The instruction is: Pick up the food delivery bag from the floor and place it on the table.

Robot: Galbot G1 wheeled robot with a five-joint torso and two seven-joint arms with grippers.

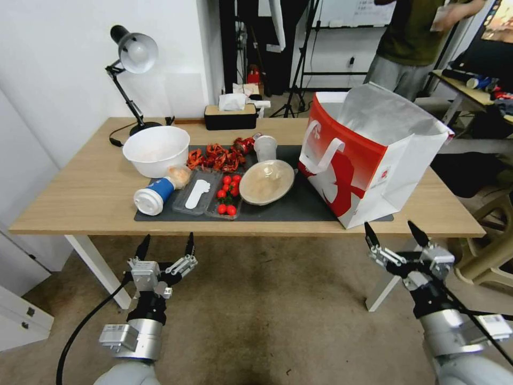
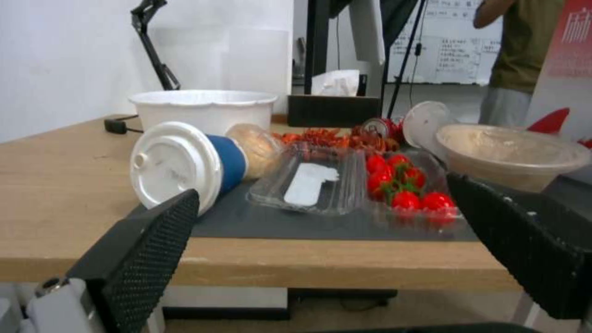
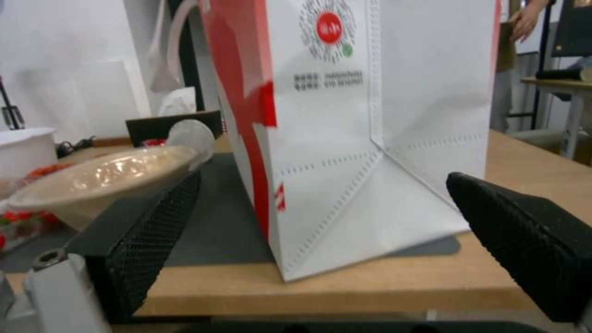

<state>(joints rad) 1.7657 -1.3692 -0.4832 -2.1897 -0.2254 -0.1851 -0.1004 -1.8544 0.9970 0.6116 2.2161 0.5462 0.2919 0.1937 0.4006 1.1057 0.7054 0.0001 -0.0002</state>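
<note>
Cluttered table (image 1: 69, 198) left — food delivery bag (image 1: 368, 160) crowding right.

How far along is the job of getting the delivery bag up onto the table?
It looks done. The delivery bag stands upright on the table, at its right end, partly on the dark mat. Nothing is in hand: the left tool and right tool are both open and empty, low in front of the table's near edge, apart from the bag. No step seems left.

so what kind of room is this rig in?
Probably a lab or office test space, not a home: tripod stands and a whiteboard behind the table, plus a cluttered desk at right.
</note>
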